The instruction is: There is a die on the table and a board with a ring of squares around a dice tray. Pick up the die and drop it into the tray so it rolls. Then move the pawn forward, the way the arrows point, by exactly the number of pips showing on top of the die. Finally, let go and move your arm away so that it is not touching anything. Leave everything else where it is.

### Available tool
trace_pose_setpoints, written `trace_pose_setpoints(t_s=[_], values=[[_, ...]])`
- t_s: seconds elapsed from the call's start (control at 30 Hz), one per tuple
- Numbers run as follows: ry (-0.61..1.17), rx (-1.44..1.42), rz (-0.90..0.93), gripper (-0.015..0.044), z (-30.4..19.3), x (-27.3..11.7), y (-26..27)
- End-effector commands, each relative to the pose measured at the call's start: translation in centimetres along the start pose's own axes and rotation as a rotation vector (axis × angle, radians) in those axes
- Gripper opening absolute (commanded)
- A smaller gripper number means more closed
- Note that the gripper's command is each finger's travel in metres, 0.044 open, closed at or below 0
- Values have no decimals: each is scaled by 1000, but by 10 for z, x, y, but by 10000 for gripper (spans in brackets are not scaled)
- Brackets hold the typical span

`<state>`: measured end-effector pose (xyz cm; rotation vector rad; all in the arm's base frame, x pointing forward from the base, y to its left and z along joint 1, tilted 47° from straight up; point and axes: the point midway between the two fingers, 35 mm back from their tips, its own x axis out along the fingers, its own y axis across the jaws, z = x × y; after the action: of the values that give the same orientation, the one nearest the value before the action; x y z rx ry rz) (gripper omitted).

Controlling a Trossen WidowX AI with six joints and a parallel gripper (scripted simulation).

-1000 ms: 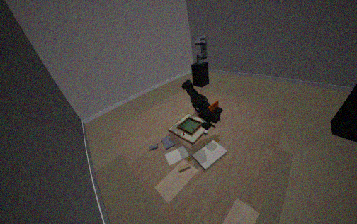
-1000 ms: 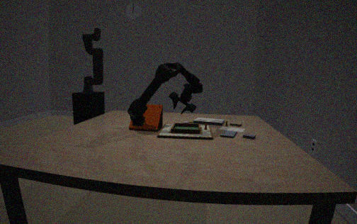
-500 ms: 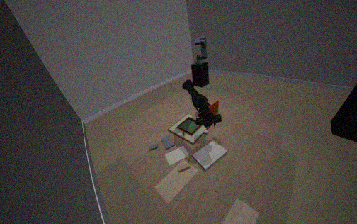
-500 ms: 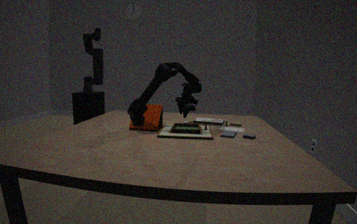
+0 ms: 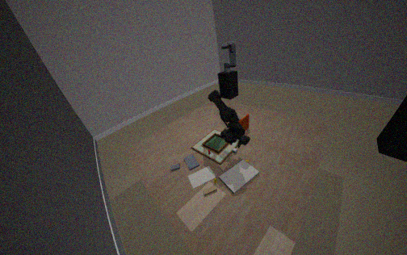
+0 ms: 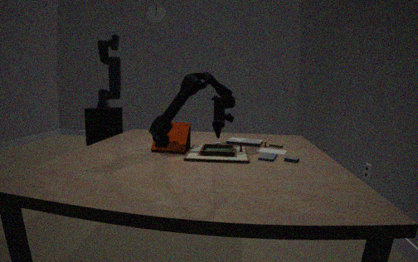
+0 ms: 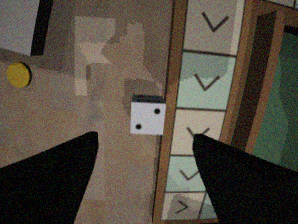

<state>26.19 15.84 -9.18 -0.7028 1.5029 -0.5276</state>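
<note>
The white die (image 7: 147, 118) (image 5: 235, 150) lies on the table just outside the board's edge, its face towards the wrist camera showing two pips. My gripper (image 7: 147, 140) (image 6: 218, 137) is open and empty, pointing down above the die; in the wrist view the die shows just beyond the gap between the fingertips. The board (image 5: 198, 148) (image 6: 191, 157) (image 7: 210, 42) has pale squares with arrows around the dice tray (image 5: 211, 148) (image 6: 217, 154) (image 7: 265, 90), which has brown walls and an empty-looking green floor. The red pawn (image 5: 209, 152) (image 6: 240, 147) stands on the board beside the tray.
An orange slanted block (image 5: 245, 122) (image 6: 180, 137) stands near the arm's base. A grey book-like slab (image 5: 239, 176) (image 6: 245, 142), a white sheet (image 5: 201, 177) and two blue-grey flat boxes (image 5: 191, 162) (image 5: 174, 166) lie around the board. A yellow disc (image 7: 19, 75) lies near the slab.
</note>
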Motion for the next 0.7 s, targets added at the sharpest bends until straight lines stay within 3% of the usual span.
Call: trace_pose_setpoints(t_s=[0.0, 0.67], values=[[-9, 19, -11, 275, 1, 0, -1], [-9, 19, -12, 275, 1, 34, -2]])
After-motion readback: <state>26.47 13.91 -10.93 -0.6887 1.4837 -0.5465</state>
